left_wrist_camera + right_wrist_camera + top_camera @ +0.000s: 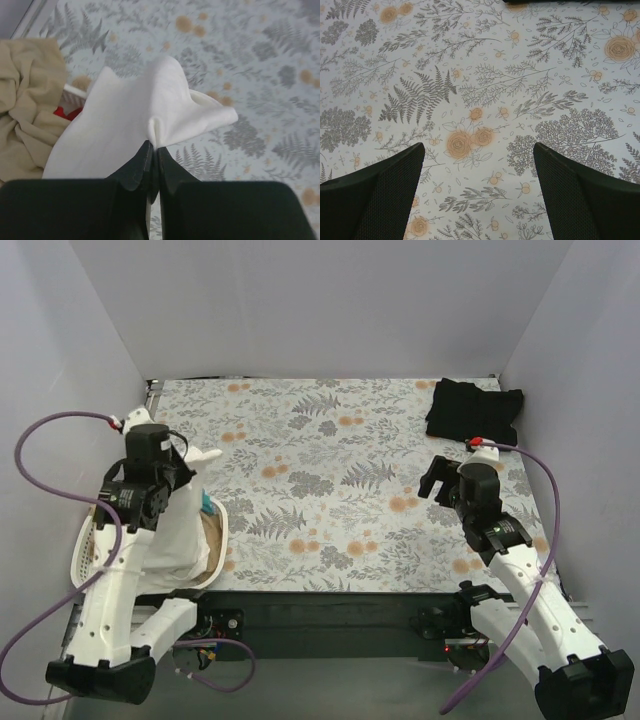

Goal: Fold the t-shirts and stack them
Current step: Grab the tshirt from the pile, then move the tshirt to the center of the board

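My left gripper (153, 146) is shut on a bunch of the white t-shirt (135, 120) and holds it above the laundry basket (92, 540) at the table's left edge; the shirt (180, 530) hangs down from the jaws over the basket. The tan t-shirt (25, 110) lies crumpled in the basket, and a strip of it (213, 540) shows beside the white cloth. The black t-shirt (473, 410) lies folded at the far right of the table. My right gripper (479, 150) is open and empty above the floral cloth, in front of the black shirt (440, 478).
A floral tablecloth (330, 480) covers the table. Something red (67, 113) and something teal (206, 503) show in the basket. Grey walls close in the left, far and right sides. The basket overhangs the table's left near corner.
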Tool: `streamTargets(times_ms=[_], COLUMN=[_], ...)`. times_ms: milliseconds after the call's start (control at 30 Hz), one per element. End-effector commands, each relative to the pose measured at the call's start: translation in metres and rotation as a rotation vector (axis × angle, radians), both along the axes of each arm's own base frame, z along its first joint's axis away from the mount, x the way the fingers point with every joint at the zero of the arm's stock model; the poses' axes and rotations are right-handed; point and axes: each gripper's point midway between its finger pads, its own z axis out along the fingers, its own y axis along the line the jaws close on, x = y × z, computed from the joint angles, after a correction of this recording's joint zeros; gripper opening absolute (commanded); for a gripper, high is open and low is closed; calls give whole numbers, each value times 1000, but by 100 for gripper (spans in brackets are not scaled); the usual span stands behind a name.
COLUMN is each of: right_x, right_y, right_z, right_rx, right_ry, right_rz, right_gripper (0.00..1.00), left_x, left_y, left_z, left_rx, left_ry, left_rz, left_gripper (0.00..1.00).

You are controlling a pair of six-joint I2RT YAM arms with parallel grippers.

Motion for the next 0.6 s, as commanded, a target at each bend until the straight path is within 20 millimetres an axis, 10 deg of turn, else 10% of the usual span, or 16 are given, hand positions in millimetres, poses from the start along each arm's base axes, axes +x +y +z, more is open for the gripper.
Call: streamTargets(times_ms=[0, 300, 567], right_x=[2, 3, 2], right_y=[0, 0, -4], right_z=[7, 8, 6], right_rx=[11, 11, -4], right_ry=[-35, -34, -33], right_rz=[0, 0, -8], right_gripper=[95, 95, 95], left_x=[4, -1, -23], left_y=[-21, -79, -104], left_z=[103, 267, 373], left_rx=[-58, -220, -304], left_ry=[-301, -739, -1036], left_rz=[-141, -452, -611], left_gripper=[0, 0, 0])
